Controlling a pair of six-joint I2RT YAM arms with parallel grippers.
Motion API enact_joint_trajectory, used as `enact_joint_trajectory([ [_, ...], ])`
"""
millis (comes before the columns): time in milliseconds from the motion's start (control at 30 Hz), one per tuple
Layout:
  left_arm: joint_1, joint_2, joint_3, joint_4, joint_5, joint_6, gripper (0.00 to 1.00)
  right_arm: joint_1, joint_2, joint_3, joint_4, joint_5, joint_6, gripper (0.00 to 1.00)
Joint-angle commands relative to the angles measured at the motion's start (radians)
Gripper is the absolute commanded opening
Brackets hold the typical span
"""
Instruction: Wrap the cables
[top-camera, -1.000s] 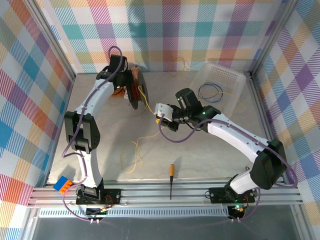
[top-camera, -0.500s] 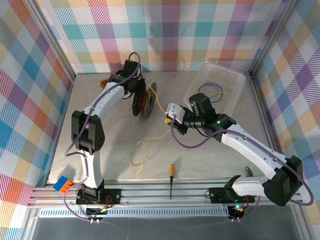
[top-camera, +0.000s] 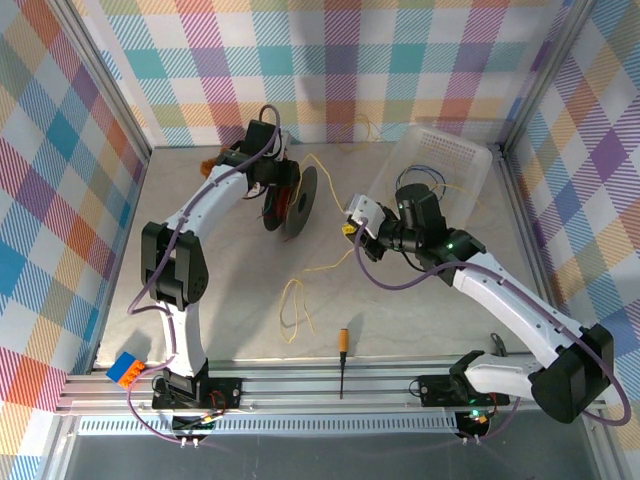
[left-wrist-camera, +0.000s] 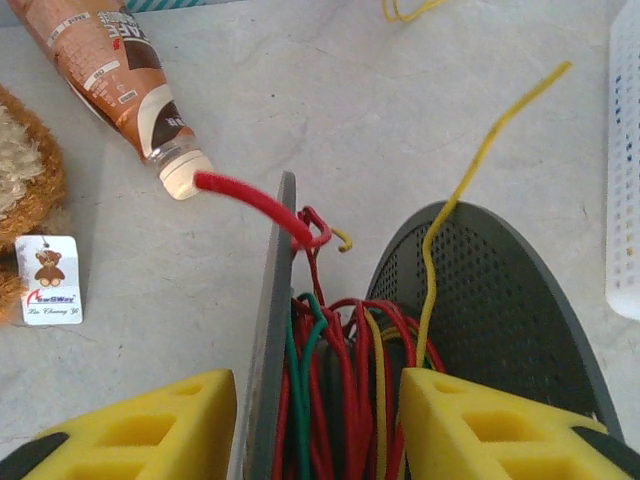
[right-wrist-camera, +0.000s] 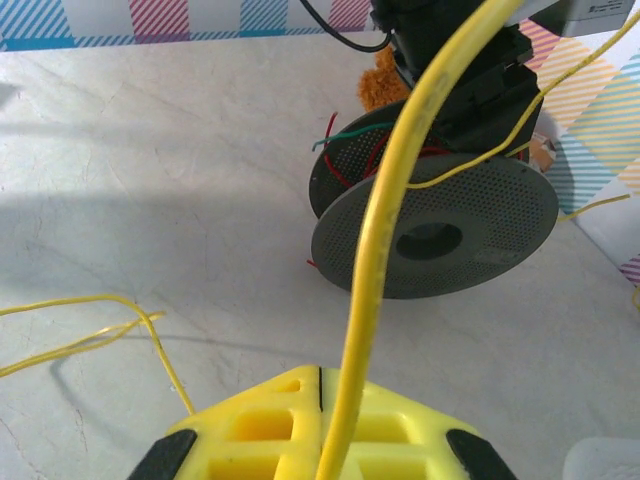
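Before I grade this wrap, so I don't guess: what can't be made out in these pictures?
- Left wrist view: the spool's hub, covered by wound wires and the left tool; the bottom edge cuts it.
- Right wrist view: the yellow cable is blurred near the lens; the right tool hides its gripped part.
- Top view: the basket's contents, tiny and partly under the right arm.

Left arm: extends from the near edge toward the far left corner, wrist bent back toward the tabletop centre. Left hand: fingers half open, a spool's rim loose between them. Right arm: elbow near the right edge, forearm reaching to the tabletop centre. Right hand: pads pressed together, pinching a cable.
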Motion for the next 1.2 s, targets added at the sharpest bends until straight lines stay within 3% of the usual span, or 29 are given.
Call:
enact_joint_trajectory([
  [0,0.022,-0.09,-0.025,0.038,0.06,-0.017,0.52,-0.008,-0.046,-0.001,0.047,-0.051,0.021,0.0],
  [267,0.104,-0.154,-0.118,0.143,0.259,-0.097,0.72,-0.026,-0.046,0.022,0.049,-0.039,0.017,0.0],
  [467,0.141,-0.178,-0.161,0.193,0.323,-0.121,1.0,-0.052,0.045,0.103,0.032,-0.025,-0.001,0.0],
  [733,0.158,-0.214,-0.184,0.197,0.325,-0.103,1.0,-0.075,0.177,0.194,0.018,-0.009,-0.007,0.0],
  [933,0.154,-0.202,-0.17,0.153,0.345,-0.017,1.0,-0.085,0.245,0.25,0.015,0.006,0.017,0.0],
  [1167,0.157,-0.24,-0.186,0.137,0.305,0.019,1.0,-0.091,0.249,0.243,0.001,0.029,0.019,0.0],
])
